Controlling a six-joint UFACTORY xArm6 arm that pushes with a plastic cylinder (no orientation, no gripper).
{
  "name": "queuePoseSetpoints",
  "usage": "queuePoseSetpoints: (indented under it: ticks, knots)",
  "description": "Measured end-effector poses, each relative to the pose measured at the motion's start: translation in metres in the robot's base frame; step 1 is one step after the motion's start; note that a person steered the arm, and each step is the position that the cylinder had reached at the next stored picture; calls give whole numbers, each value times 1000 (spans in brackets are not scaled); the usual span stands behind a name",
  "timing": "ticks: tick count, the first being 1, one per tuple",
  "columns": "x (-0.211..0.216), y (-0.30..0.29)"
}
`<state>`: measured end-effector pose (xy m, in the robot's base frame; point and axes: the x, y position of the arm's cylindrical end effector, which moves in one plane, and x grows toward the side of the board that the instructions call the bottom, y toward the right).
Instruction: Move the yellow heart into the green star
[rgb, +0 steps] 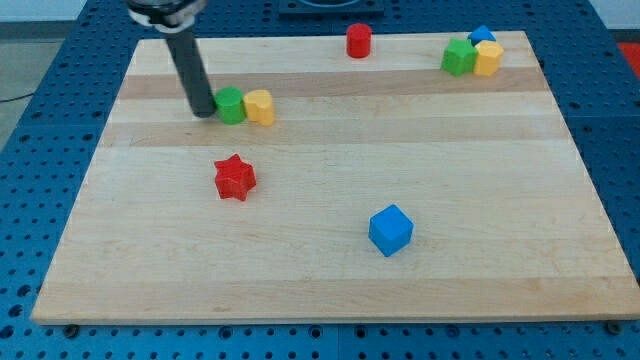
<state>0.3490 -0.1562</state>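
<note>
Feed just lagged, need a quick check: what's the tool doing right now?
No jaws to open or close, holding nothing: my tip sits at the left side of a green block, which touches a yellow block.

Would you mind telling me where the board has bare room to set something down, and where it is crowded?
Bare: the view's bottom-left below the red star, the right side past the blue cube, and the top middle around the red cylinder. Crowded: my tip against the green block and yellow block, and the top-right cluster.
</note>
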Motion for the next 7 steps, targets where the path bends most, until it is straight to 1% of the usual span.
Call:
queuePoseSetpoints:
  ticks: [2, 3, 4, 6, 7]
  knots:
    - [-1, 99]
    - [-20, 154]
    - [-29, 197]
    - [-77, 287]
    - [-73, 290]
